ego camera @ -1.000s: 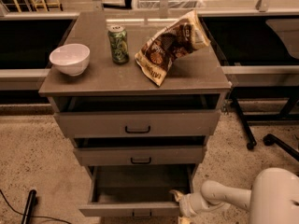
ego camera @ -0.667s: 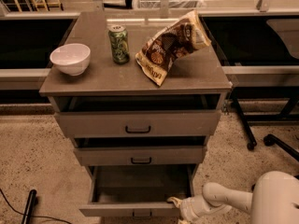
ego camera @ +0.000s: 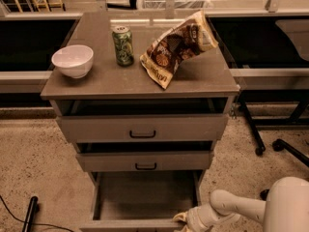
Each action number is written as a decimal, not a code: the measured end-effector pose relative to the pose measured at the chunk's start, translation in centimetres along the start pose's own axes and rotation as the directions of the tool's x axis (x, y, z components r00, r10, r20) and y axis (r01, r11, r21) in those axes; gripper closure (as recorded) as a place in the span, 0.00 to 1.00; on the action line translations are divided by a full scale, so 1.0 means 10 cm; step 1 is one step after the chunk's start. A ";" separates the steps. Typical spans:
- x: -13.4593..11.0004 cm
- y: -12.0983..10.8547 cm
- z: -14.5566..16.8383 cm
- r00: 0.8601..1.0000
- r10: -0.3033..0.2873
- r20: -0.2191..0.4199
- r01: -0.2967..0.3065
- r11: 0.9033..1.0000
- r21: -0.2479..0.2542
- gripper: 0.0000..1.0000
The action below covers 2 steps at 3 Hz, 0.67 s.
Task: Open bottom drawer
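The bottom drawer point(ego camera: 145, 197) of the grey-taupe cabinet is pulled far out; its empty inside shows and its front point(ego camera: 130, 224) lies at the lower edge of the view. Its handle is out of view. My gripper point(ego camera: 182, 220) sits at the right end of that front, at the end of the white arm point(ego camera: 231, 208) coming in from the lower right. The two drawers above are each slightly open.
On the cabinet top point(ego camera: 96, 81) stand a white bowl point(ego camera: 72, 60), a green can point(ego camera: 123, 45) and a brown snack bag point(ego camera: 178, 45). A black chair base point(ego camera: 270, 144) is on the right. A black cable end point(ego camera: 30, 211) lies on the floor at the left.
The gripper has moved slightly toward the camera at the drawer front's right end. The bottom drawer has come out a little further.
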<state>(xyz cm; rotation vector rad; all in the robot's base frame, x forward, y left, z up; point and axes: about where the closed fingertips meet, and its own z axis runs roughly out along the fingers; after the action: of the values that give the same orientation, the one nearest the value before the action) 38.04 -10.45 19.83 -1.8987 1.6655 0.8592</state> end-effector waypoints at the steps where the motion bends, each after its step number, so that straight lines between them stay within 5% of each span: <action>1: -0.02 0.00 0.00 1.000 -0.009 0.003 0.009 1.000 -0.002 0.67; 2: -0.26 -0.02 -0.14 0.995 -0.089 0.052 0.089 0.996 0.010 0.41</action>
<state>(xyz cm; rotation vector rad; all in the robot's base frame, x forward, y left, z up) 38.32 -9.63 22.67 -1.9133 1.5390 0.8582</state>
